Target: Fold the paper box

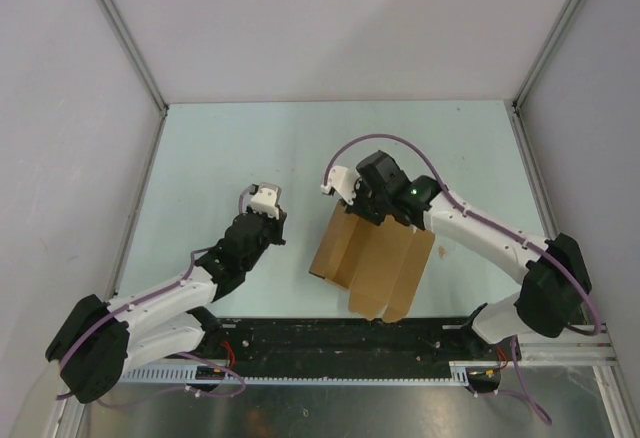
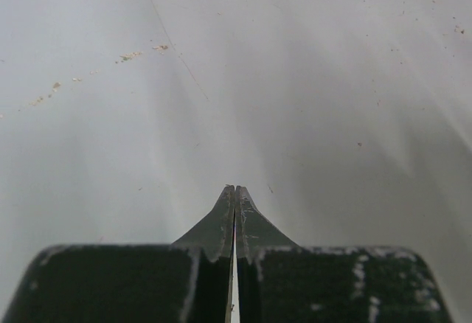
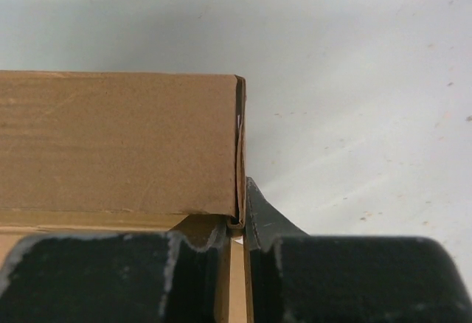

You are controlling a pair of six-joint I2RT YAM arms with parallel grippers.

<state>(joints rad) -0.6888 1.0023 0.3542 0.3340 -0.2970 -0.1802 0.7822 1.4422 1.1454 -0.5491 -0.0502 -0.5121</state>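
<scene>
right gripper [image 3: 237,218]: clamped on the paper box [image 1: 375,258], 12 o'clock edge
left gripper [image 2: 234,199]: pinched empty, 9 o'clock of it
risk: thin wall gets creased wrong or slipped if tugged one-handed

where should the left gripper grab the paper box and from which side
Probably its left long edge, approached from the left. The paper box is thin creased cardboard, so only an edge pinch fits; the right gripper clamps the far end, and the left gripper, shut, sits on that side.
</scene>
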